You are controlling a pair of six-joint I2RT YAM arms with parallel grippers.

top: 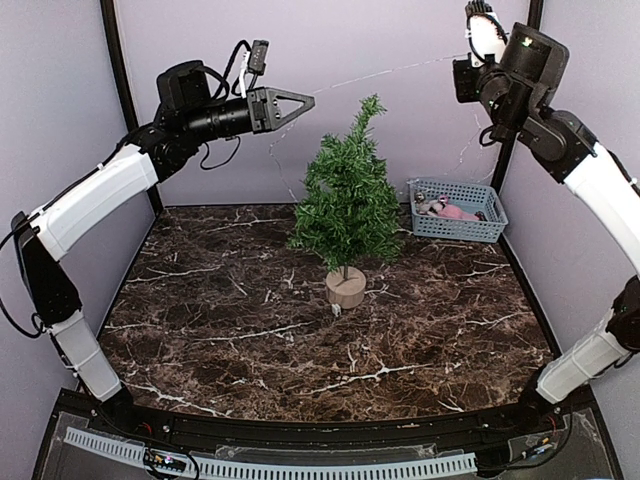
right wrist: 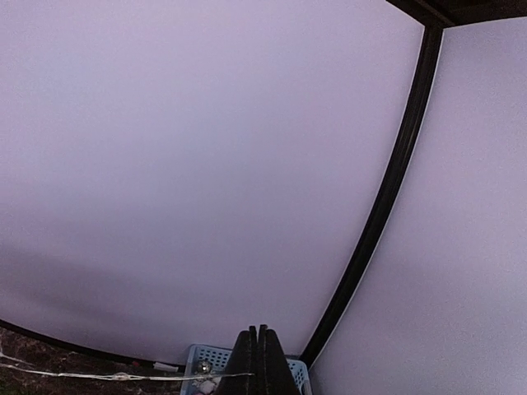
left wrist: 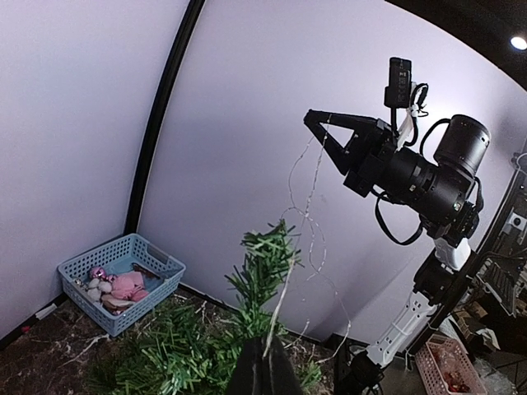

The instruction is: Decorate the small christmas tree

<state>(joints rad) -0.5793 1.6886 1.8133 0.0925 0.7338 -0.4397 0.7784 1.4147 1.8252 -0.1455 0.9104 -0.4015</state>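
The small christmas tree (top: pixel 347 205) stands upright on its round wooden base (top: pixel 346 287) mid-table. A thin wire light string (top: pixel 390 75) stretches high above the tree top between both grippers. My left gripper (top: pixel 303 100) is raised left of the tree top and shut on the string; in the left wrist view its tips (left wrist: pixel 265 362) pinch the wire (left wrist: pixel 306 189) below the tree top (left wrist: pixel 263 263). My right gripper (top: pixel 464 78) is raised at the upper right, shut on the other end; its tips (right wrist: pixel 259 335) hold the wire (right wrist: pixel 123 376). Loose wire loops hang down.
A blue basket (top: pixel 489 214) with pink and silver ornaments sits at the back right corner, also in the left wrist view (left wrist: pixel 156 257) and right wrist view (right wrist: pixel 198 354). A small pale item (top: pixel 337 309) lies beside the tree base. Purple walls close in behind and at the sides.
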